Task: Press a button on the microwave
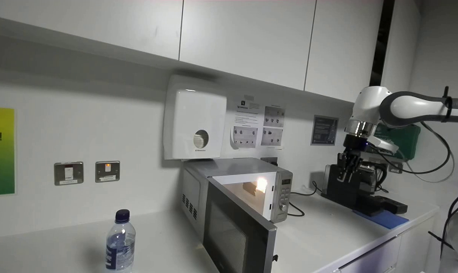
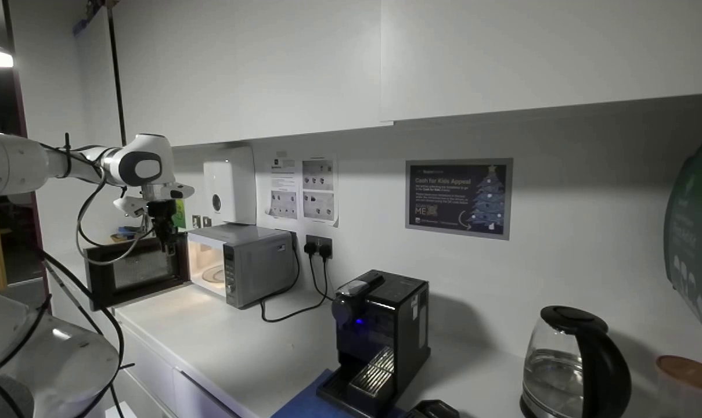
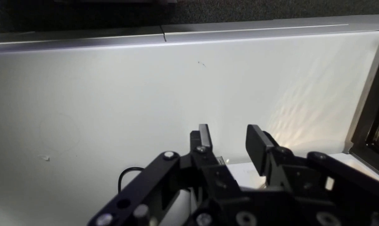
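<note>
The silver-grey microwave (image 1: pixel 236 167) stands on the counter against the wall, also seen in an exterior view (image 2: pixel 263 264). Its dark glass door (image 1: pixel 232 231) hangs wide open and the lit inside shows. The control panel (image 1: pixel 283 195) has a small display, several buttons and a knob; it shows edge-on in an exterior view (image 2: pixel 230 276). My gripper (image 1: pixel 344 178) points down above the counter, apart from the microwave; it also shows in an exterior view (image 2: pixel 168 251). In the wrist view my gripper (image 3: pixel 228 133) is open with nothing between its fingers. It hides the control panel there; the door (image 3: pixel 376 125) is at the right.
A black coffee machine (image 2: pixel 382 331) stands on a blue mat (image 2: pixel 304 400), with a glass kettle (image 2: pixel 554 366) farther along. A water bottle (image 1: pixel 121 242) stands beside the open door. Cupboards (image 1: pixel 247 41) hang above. Black cables (image 2: pixel 281 318) lie behind the microwave.
</note>
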Motion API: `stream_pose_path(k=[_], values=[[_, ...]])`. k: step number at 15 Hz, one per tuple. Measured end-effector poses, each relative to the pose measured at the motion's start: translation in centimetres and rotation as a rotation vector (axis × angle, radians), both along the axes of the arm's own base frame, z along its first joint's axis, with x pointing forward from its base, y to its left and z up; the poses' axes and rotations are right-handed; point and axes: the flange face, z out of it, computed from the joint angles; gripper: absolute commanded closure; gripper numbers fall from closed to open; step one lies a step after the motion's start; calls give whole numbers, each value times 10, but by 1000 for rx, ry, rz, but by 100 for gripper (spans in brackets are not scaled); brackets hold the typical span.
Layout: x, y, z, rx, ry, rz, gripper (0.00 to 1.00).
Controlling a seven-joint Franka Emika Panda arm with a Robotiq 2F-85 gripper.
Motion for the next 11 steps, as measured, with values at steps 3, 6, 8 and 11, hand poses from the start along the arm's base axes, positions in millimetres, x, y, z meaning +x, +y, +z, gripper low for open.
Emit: stream_pose_path(k=[3,6,8,11], values=[[-4,-2,3,1,-11,2,7],[-7,-4,2,0,-15,1,0],[-8,-5,0,-2,-15,-2,0],[-9,-7,-1,-3,-16,-7,0]])
